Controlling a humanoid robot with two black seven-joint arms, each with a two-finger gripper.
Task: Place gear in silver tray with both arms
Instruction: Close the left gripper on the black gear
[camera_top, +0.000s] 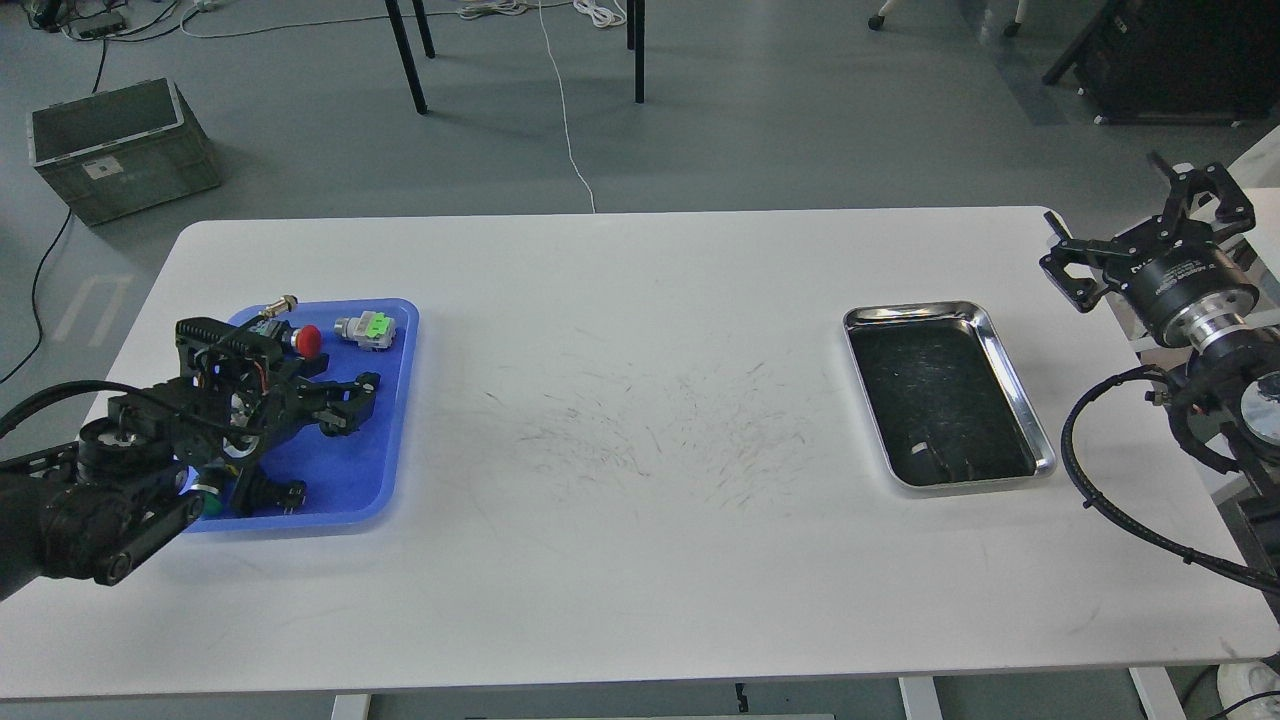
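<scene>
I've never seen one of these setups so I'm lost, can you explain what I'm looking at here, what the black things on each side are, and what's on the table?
This single picture is taken from the robot's own head, looking down at a white table. The black things are its two arms. The left arm ends in a tool that hangs over a blue tray holding small parts, among them a red button and a grey part with a green top. Its fingers are dark against the parts, so I cannot tell whether it grips anything. The right arm's tool is raised beside the table's right edge, open and holding nothing. Near it lies a shiny silver tray with nothing in it. A grey crate stands on the floor behind.
</scene>
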